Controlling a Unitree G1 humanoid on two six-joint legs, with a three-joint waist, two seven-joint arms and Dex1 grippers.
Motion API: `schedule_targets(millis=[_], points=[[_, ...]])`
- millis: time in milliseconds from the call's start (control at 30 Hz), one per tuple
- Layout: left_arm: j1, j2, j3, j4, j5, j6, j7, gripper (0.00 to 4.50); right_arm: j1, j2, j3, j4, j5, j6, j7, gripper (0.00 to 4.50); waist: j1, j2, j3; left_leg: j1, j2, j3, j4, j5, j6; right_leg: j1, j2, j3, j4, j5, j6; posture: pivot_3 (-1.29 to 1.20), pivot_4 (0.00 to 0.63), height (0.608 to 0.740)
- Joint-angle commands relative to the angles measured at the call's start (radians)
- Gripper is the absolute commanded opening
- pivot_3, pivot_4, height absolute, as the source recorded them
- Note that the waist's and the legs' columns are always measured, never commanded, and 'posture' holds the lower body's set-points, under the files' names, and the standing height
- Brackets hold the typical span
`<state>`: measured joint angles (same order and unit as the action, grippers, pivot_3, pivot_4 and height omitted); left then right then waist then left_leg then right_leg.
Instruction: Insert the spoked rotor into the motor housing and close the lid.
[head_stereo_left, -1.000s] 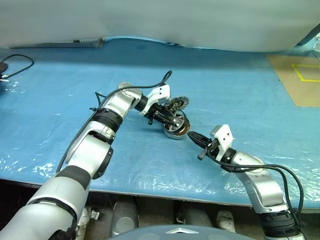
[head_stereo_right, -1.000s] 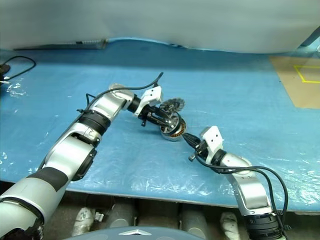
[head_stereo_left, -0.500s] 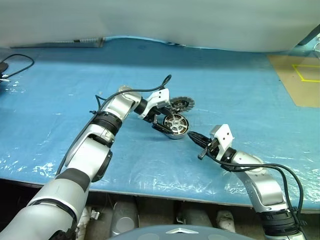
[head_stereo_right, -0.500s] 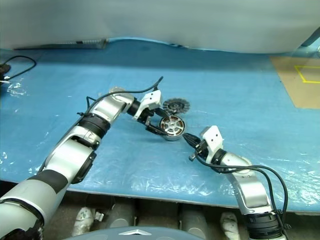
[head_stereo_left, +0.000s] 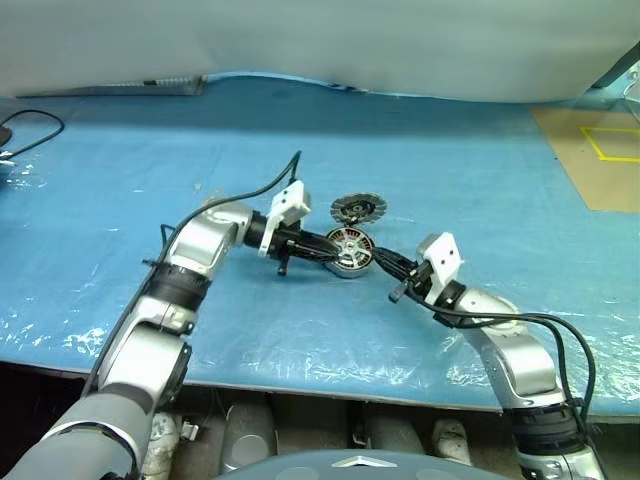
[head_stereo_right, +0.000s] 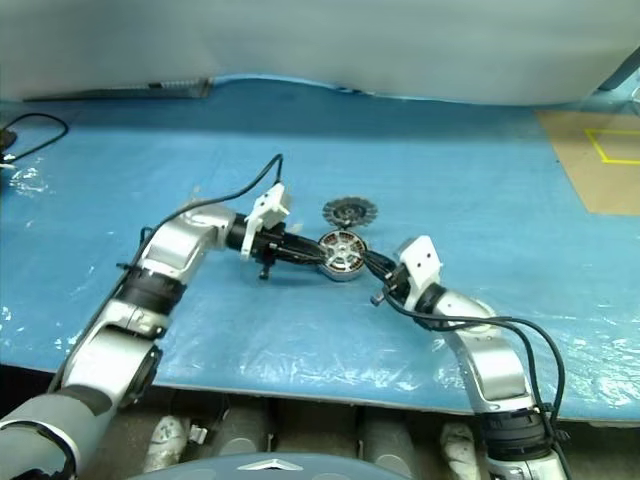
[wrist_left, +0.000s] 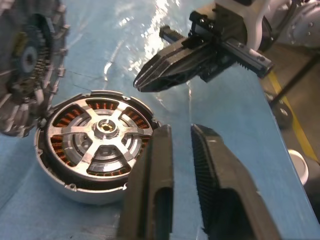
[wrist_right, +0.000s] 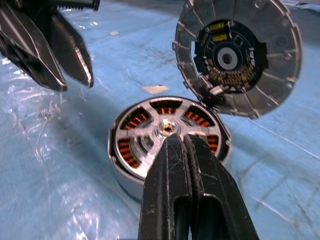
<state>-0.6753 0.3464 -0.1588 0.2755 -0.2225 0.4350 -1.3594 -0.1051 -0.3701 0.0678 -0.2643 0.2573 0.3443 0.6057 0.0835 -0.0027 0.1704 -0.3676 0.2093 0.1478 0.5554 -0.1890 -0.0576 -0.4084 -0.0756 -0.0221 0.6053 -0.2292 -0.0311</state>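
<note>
Both arms wear silver-grey shells broken by black bands at the joints — each ends in a white block at the wrist. The left gripper (head_stereo_left: 330, 250) and right gripper (head_stereo_left: 385, 266) are black, with long tapering fingers (wrist_left: 152, 185) whose inner faces are finely ribbed. A thin black cable loops above each forearm — the right one's hangs longer.

The surface (head_stereo_left: 480, 170) is covered by a blue, crinkled plastic sheet (head_stereo_left: 120, 270). On it, between the left gripper (head_stereo_left: 330, 250) and the right gripper (head_stereo_left: 385, 266), sits the motor housing (head_stereo_left: 350, 250) — the spoked rotor (wrist_left: 102, 145) already seated inside it. The lid (head_stereo_left: 356, 208) lies just beyond, leaning against the housing's rim — past both grippers' tips.
</note>
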Motion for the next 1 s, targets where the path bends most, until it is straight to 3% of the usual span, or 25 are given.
schedule_targets(millis=[33,267,467,700,1000], points=[[0.091,0.010,0.085,-0.104,-0.058,-0.085,0.074,0.04,-0.050,0.030,0.030,0.001,-0.011,0.024,-0.029,0.00,-0.005,0.000,0.000,0.000,0.000,0.000,0.000,0.000,-0.001,0.000,0.000,0.000,0.000,0.000,0.000,0.00,0.150,0.740],[0.323,-0.030,0.164,-0.218,-0.091,-0.227,0.245,0.04,-0.135,0.068,0.094,0.077,-0.054,0.078,-0.058,0.00,-0.011,0.000,0.000,-0.001,0.001,0.000,0.000,-0.001,-0.001,0.000,0.000,0.000,0.000,0.000,0.000,0.00,0.150,0.740],[0.451,-0.080,0.157,-0.296,-0.109,-0.234,0.372,0.04,-0.192,0.064,0.130,0.157,-0.107,0.123,-0.076,0.00,-0.016,0.000,0.000,0.001,0.001,0.001,0.001,-0.001,-0.001,0.000,0.000,0.001,0.000,0.000,0.000,0.00,0.150,0.740],[0.542,-0.100,0.095,-0.356,-0.084,-0.268,0.450,0.04,-0.235,0.064,0.173,0.166,-0.131,0.189,-0.064,0.00,-0.018,0.000,0.000,0.003,0.001,0.001,0.001,-0.001,-0.001,0.001,0.001,0.002,0.000,0.000,0.000,0.00,0.150,0.740],[0.558,-0.083,0.074,-0.374,-0.100,-0.256,0.482,0.04,-0.309,0.061,0.256,0.067,-0.147,0.456,-0.076,0.00,-0.022,0.000,0.000,0.007,0.001,0.002,0.001,-0.001,-0.002,0.003,0.002,0.003,0.001,0.000,0.000,0.00,0.150,0.740]])
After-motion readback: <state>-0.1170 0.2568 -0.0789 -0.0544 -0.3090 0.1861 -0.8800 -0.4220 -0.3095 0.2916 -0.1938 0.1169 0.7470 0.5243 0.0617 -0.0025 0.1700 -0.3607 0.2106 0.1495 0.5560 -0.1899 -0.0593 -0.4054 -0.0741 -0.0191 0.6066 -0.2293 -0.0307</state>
